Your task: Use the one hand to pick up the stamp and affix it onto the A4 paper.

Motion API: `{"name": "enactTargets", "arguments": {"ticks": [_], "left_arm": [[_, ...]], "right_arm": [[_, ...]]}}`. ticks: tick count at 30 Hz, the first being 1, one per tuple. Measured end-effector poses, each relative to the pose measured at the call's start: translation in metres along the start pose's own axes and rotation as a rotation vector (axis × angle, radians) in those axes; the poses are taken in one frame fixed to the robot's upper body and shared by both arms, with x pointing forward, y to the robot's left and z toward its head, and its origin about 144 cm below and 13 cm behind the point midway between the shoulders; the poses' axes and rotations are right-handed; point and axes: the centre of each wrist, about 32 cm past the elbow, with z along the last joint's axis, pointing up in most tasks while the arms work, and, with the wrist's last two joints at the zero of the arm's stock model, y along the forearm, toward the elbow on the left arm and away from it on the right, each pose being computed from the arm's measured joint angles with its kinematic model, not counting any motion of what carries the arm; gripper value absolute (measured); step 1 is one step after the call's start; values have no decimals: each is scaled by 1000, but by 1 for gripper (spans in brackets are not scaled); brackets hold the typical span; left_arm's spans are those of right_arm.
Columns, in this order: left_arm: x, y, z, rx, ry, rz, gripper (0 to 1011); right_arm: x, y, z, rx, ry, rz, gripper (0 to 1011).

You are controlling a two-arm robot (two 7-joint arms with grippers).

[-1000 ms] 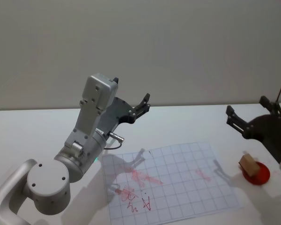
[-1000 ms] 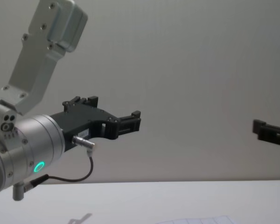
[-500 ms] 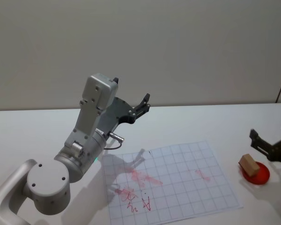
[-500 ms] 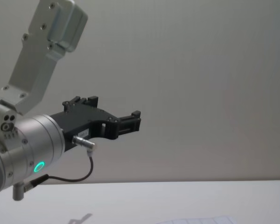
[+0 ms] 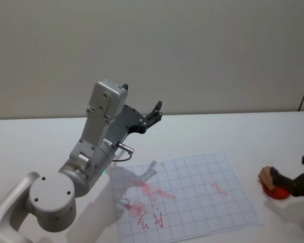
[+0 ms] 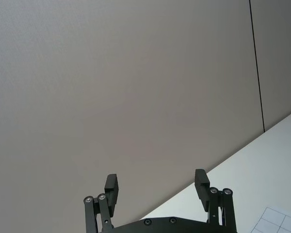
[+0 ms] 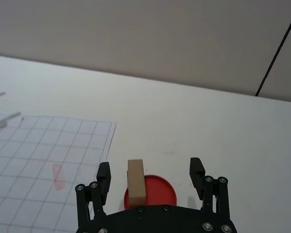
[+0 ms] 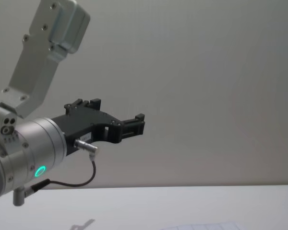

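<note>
Lowered since a second ago, the right pincer [image 7: 150, 170] is now near the stamp [image 7: 136, 182], spread wide and gripping nothing. The stamp stands on a red pad [image 7: 162, 193] on the bench [image 7: 184, 126], just beside the A4 paper [image 7: 48, 150]. Over the bench's left side, the left pincer [image 5: 156, 111] hangs raised, open and empty.

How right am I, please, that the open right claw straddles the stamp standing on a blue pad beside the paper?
The colour is wrong: the right wrist view shows a red pad. The open right claw is near, but does not yet straddle, the stamp beside the A4 paper.
</note>
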Motion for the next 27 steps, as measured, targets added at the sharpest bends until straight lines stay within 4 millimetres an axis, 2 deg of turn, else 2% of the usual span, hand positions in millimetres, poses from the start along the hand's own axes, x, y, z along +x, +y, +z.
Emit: {"name": "enactTargets", "arguments": {"ticks": [13, 27], "left_arm": [[0, 0, 0, 0, 0, 0, 1001], [0, 0, 0, 0, 0, 0, 1001]], "right_arm": [[6, 14, -8, -135, -42, 47, 1001], [5, 25, -12, -173, -55, 70, 1001]]}}
